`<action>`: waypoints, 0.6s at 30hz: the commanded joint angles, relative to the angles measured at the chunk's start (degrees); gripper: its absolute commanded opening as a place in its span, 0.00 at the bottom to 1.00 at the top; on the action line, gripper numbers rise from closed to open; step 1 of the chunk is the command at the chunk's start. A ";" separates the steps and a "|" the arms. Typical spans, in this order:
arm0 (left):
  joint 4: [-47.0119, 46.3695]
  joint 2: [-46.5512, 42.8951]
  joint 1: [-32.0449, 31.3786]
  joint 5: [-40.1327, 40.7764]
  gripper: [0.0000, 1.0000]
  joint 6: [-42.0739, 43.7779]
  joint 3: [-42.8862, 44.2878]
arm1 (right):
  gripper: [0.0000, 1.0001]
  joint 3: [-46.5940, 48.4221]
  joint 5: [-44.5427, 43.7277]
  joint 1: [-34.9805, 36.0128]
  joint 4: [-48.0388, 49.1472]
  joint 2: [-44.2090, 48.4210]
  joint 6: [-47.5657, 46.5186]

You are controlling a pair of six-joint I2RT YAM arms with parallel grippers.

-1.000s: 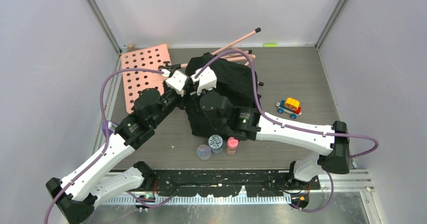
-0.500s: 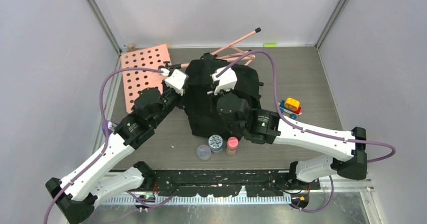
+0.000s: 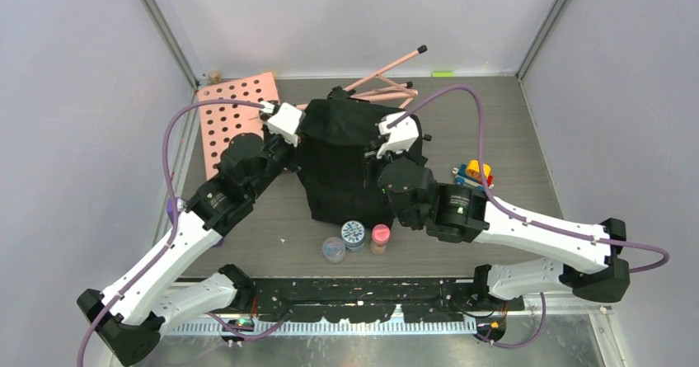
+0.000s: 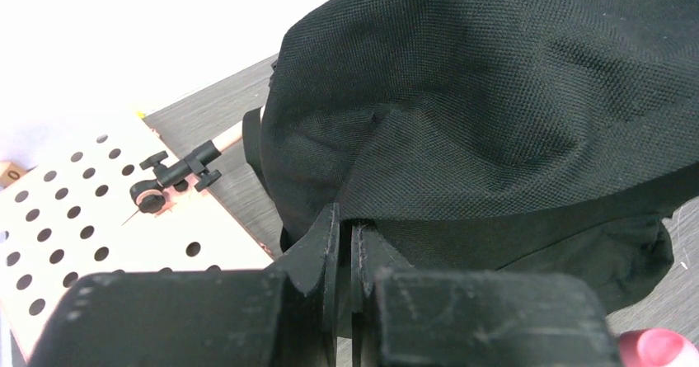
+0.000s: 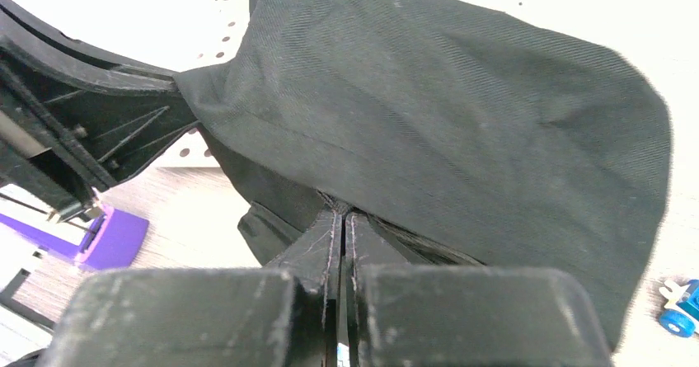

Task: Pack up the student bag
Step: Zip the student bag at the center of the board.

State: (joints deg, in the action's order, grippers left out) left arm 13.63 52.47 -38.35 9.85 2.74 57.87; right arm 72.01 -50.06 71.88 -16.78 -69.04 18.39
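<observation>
The student bag (image 3: 342, 157) is a large black fabric backpack in the middle of the table, held up between both arms. My left gripper (image 3: 294, 142) is shut on a fold of the bag's fabric at its left side, seen close in the left wrist view, where the cloth (image 4: 494, 95) drapes over the left gripper (image 4: 347, 221). My right gripper (image 3: 381, 148) is shut on the zipper at the middle of the bag's front; the right wrist view shows the zipper (image 5: 462, 111) pinched at the right gripper (image 5: 344, 214). The bag's opening and inside are hidden.
A pink pegboard (image 3: 235, 119) lies at the back left, with pink sticks (image 3: 387, 82) behind the bag. Three small jars (image 3: 356, 237) stand in front of the bag. A toy vehicle (image 3: 472, 174) is at the right, and a purple block (image 5: 111, 239) is near the left arm.
The right arm has swung rightward with its grip on the bag, drawing the zipper along. The left gripper has shifted slightly left and back. The bag now looks about as wide and upright as before.
</observation>
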 commanded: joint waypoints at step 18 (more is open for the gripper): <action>3.95 4.22 7.66 14.81 0.00 -7.32 8.87 | 0.00 -6.70 -6.13 -0.07 -7.28 10.52 10.03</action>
State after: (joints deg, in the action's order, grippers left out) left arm 18.06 56.55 -32.80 15.25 -3.57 62.39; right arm 66.89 -53.74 71.88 -21.58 -60.80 23.62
